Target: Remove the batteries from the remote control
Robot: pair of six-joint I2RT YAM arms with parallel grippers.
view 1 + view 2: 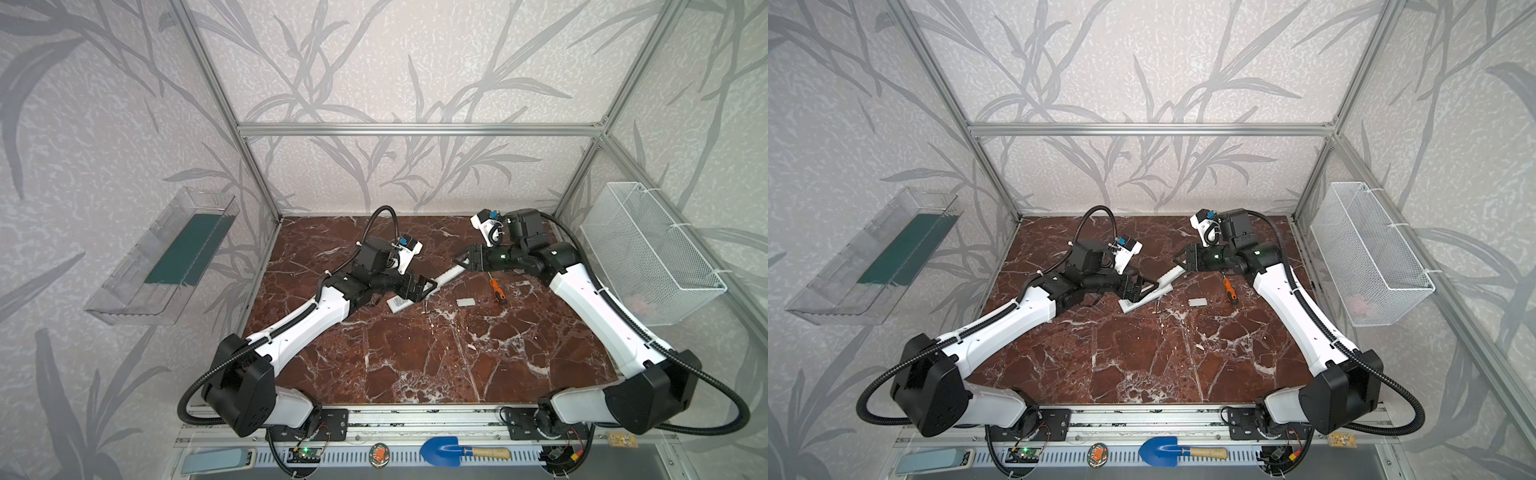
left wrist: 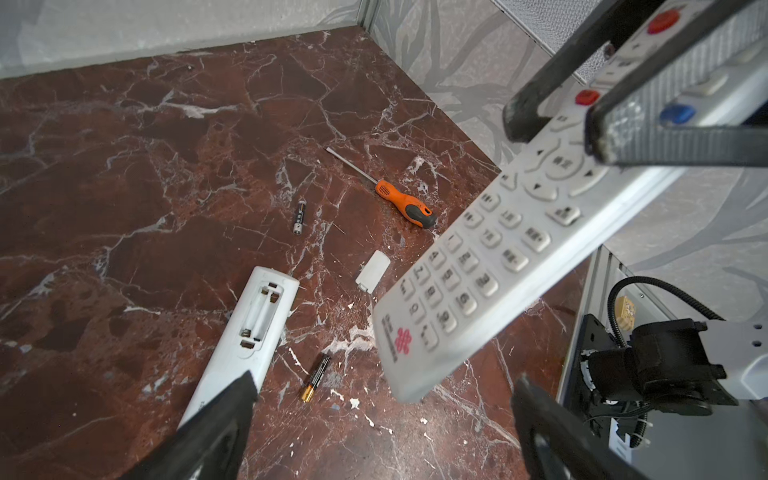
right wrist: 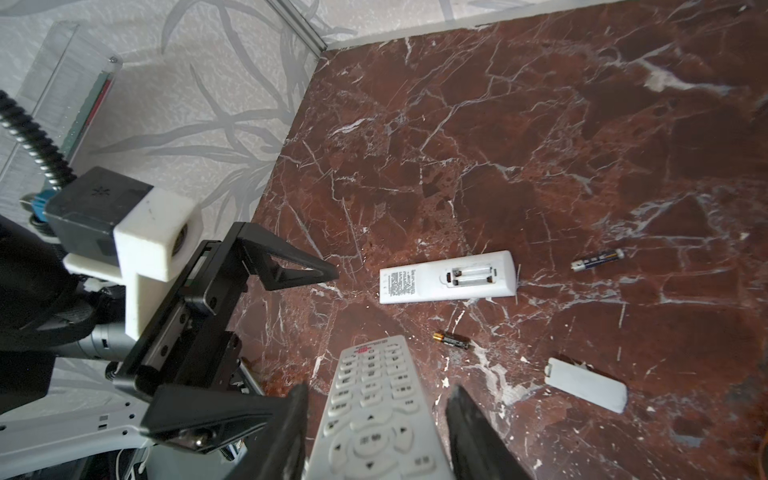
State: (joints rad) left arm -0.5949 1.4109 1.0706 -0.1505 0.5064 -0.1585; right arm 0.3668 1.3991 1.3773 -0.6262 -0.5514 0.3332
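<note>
The right gripper is clamped on one end of a white remote, buttons up, lifted off the marble table. The left gripper has its fingers spread wide and nothing in them, with that remote's free end poking in between. A second remote lies face down, battery slot open and empty. One battery sits just beside it, the other battery near the orange screwdriver. A white cover lies loose on the table too
</note>
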